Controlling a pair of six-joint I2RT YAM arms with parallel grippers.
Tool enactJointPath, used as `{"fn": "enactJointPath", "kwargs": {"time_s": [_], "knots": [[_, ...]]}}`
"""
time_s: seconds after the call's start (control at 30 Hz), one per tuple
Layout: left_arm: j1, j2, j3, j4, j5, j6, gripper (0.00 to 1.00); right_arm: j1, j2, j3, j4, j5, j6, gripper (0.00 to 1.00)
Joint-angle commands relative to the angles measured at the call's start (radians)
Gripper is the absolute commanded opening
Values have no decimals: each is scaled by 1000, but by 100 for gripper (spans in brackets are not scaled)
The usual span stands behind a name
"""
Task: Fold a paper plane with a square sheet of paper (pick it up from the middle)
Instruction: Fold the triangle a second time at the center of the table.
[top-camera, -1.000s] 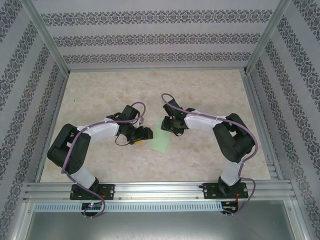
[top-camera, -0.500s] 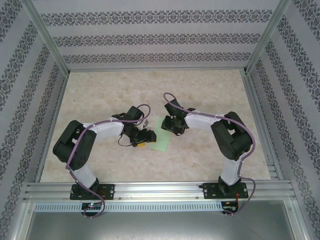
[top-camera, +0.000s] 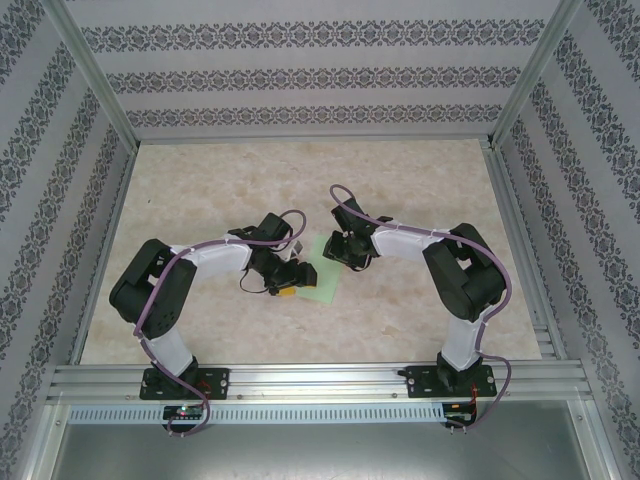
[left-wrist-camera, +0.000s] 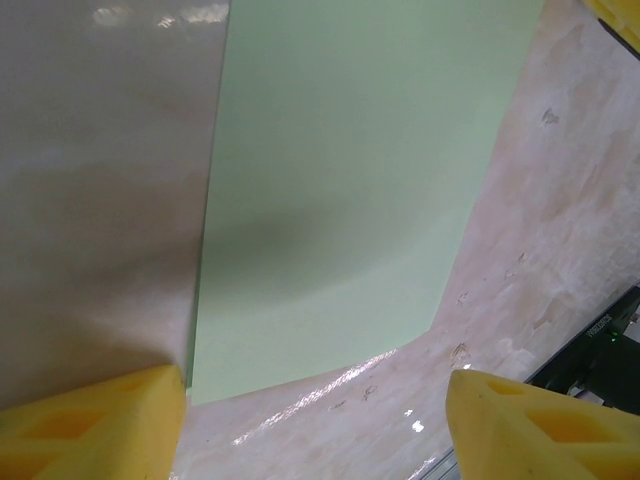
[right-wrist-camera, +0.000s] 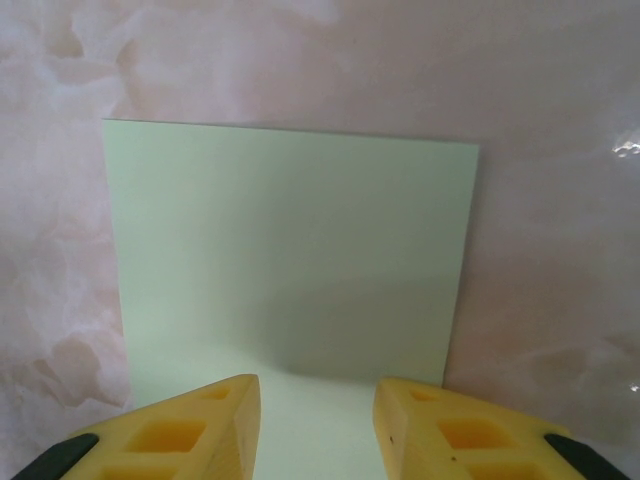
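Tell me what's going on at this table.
Two robot arms are working on a pale green square sheet of paper that lies folded in half on the table. The right claw sits at one edge, fingers partly apart. The left claw faces it from the left, fingers wide open. Neither looks to be gripping it.

From above we see the square sheet of paper (top-camera: 325, 282) folded in half on the marbled table (top-camera: 200, 190), with the left gripper (top-camera: 298, 278) and right gripper (top-camera: 346, 254) over its opposite edges
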Motion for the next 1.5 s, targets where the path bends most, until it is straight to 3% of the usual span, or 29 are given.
{"fn": "enactJointPath", "kwargs": {"time_s": [0.0, 0.53, 0.83, 1.47], "knots": [[-15, 18, 23, 2, 15, 19, 70, -8, 55, -44, 6, 7, 13, 38], [-18, -23, 16, 72, 80, 0, 66, -8, 65, -45, 8, 3, 12, 37], [-19, -19, 1, 234, 166, -59, 65, -7, 65, -47, 14, -16, 6, 37], [-31, 90, 47, 317, 164, -69, 63, -42, -6, -76, 59, -110, -49, 38]]}}
